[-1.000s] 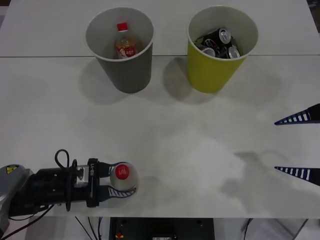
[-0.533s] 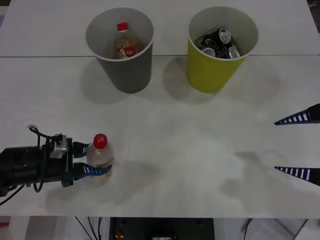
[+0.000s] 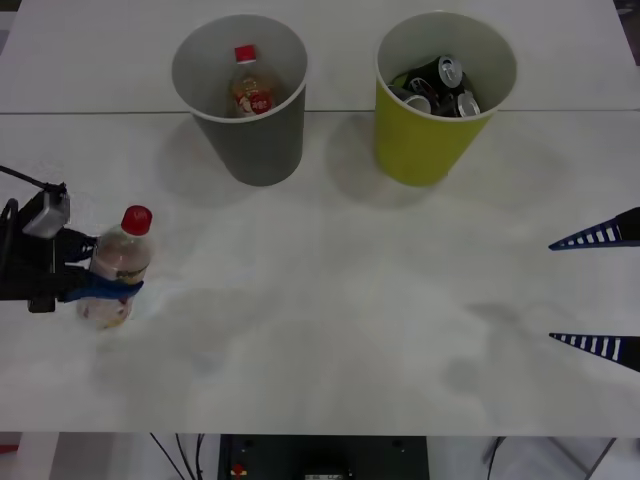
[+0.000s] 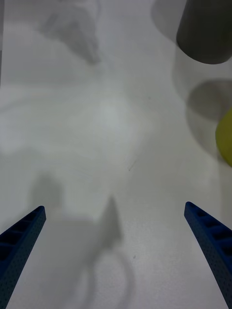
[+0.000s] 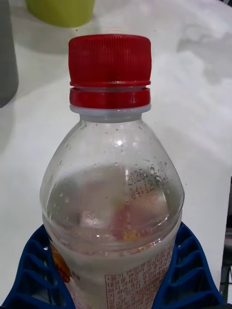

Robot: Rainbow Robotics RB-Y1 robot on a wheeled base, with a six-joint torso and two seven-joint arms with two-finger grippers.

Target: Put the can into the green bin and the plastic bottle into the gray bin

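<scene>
The plastic bottle (image 3: pixel 118 265) is held tilted above the table's left side, clear with a red cap and pale contents. My left gripper (image 3: pixel 112 287) is shut on its lower body, coming in from the left. In the left wrist view the bottle (image 5: pixel 111 193) is held between the blue fingers (image 5: pixel 29 277). The gray bin (image 3: pixel 262 150) stands at the back left and holds a short amber bottle (image 3: pixel 251 88). The green bin (image 3: pixel 420 145) at the back right holds several cans (image 3: pixel 440 82). My right gripper (image 3: pixel 598 290) hangs open at the right edge, with nothing between its fingers (image 4: pixel 19 246).
The right wrist view shows bare white table with the gray bin (image 4: pixel 205 34) and a sliver of the green bin (image 4: pixel 226 137) beyond. A seam (image 3: pixel 100 112) crosses the table behind the bins. The table's front edge (image 3: pixel 320 433) is near.
My left gripper has carried the plastic bottle from the front edge leftward and away from me, and the bottle has tipped to a slant. The right arm has not moved.
</scene>
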